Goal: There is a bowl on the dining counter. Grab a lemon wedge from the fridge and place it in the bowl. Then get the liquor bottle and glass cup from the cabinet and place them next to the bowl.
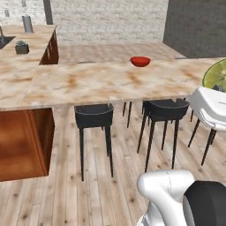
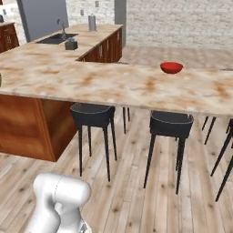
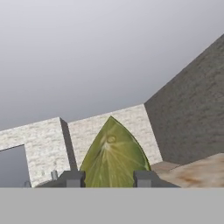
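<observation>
Fingertips (image 3: 74, 178) of the gripper (image 3: 110, 179) stood at the bottom of my hand view, one on each side of the lemon wedge (image 3: 113, 157), and the jaws were partly closed against its flanks, so I read it as held. The wedge pointed up the frame, its pale green cut face toward the camera, with a brick wall and a darker wall behind it and a corner of marbled counter at the lower right.

From the left base view I saw the same wedge (image 1: 216, 74) at the right edge, raised above the near rim of the dining counter (image 1: 101, 84), with the white hand just under it. Beneath the counter stood dark stools (image 1: 94, 115), two clear in each base view and the legs of more further right. Wood plank floor ran under them.

On the far side of the counter top sat the red bowl (image 1: 140, 61), well apart from the wedge; the right base view showed it (image 2: 171, 67) near the far edge too. Beyond, on the side counter, I made out a sink (image 2: 57, 39), a small dark pot (image 2: 70, 44) beside it, and a grey cylinder (image 2: 92, 22) further back.
</observation>
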Controlling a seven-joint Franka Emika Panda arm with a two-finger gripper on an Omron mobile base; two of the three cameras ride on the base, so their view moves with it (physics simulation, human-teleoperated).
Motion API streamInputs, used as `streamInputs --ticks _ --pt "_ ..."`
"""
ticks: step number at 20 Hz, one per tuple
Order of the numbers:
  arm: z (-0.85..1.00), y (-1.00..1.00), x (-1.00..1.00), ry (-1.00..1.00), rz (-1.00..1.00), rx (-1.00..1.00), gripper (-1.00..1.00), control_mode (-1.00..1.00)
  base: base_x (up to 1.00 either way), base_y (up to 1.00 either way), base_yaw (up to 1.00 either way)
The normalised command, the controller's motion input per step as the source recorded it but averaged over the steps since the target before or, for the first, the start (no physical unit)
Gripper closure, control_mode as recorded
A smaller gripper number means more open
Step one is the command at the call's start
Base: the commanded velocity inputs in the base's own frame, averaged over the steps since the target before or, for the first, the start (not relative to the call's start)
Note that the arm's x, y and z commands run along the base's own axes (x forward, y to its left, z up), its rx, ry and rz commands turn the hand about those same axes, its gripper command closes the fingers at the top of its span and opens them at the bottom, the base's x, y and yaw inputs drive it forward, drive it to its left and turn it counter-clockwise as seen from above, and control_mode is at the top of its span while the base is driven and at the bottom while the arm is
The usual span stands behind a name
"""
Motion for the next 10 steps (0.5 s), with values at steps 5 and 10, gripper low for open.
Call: streamInputs --ticks 5,10 --pt "0.0 0.0 0.0 0.0 0.0 0.0 1.0 1.0 0.21 -1.0 0.03" --pt "0.0 0.0 0.0 0.0 0.0 0.0 1.0 1.0 0.22 -1.0 0.02"
